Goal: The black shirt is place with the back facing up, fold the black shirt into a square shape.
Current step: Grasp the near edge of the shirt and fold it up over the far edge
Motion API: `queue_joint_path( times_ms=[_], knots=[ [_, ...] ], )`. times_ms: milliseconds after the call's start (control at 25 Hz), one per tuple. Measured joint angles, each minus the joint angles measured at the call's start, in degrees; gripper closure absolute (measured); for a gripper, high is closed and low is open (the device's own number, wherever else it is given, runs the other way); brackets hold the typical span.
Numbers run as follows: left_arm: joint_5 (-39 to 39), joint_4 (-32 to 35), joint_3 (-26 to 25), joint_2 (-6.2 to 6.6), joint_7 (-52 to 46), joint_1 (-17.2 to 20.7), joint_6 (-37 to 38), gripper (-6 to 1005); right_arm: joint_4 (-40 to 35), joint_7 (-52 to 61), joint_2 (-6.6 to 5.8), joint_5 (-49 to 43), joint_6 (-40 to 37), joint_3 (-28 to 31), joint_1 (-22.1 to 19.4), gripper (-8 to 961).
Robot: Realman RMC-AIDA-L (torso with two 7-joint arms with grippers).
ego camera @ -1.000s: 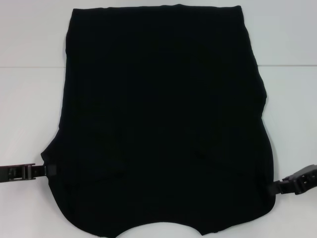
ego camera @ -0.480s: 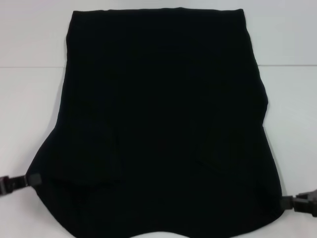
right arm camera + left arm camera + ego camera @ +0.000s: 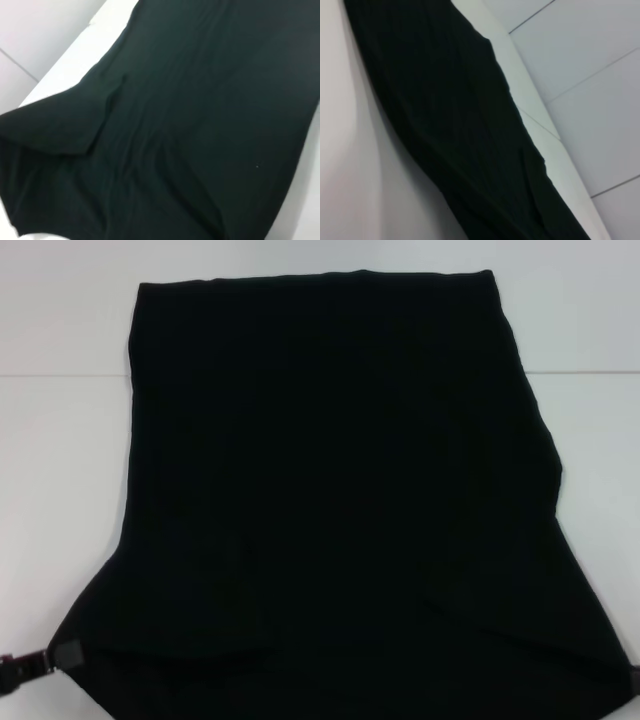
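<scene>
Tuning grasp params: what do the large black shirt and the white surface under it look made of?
The black shirt looks like soft matte knit fabric, probably cotton-like: it drapes, creases and tents up at the corner beside the left gripper. The white table looks like a hard, smooth panel with a faint seam; laminate or painted board, can't tell which.

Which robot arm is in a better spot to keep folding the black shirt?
Probably the left: its gripper visibly grips the black shirt at the near left corner. The right gripper barely shows at the picture's right edge.
</scene>
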Motion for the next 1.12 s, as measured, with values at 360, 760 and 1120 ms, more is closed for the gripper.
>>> queue_joint_path(
  times_ms=[360, 760, 1120],
  knots=[
    [0.2, 0.6, -0.8, -1.21, 2.1, 4.0, 3.2, 972, 1.2, -3.1, -1.26, -0.3, -1.5, 1.9, -4.0, 888],
    [-0.3, -0.9, -3.5, -0.17, 0.2, 0.5, 2.8, 973, 1.2, -2.1, -2.2, 0.0, -3.7, 3.6, -1.6, 887],
    [-3.5, -14.6, -3.9, 6.27, -1.8, -14.8, -13.3, 942, 2.6, -0.9, -2.64, 0.4, 2.8, 9.9, 10.9, 887]
  ],
)
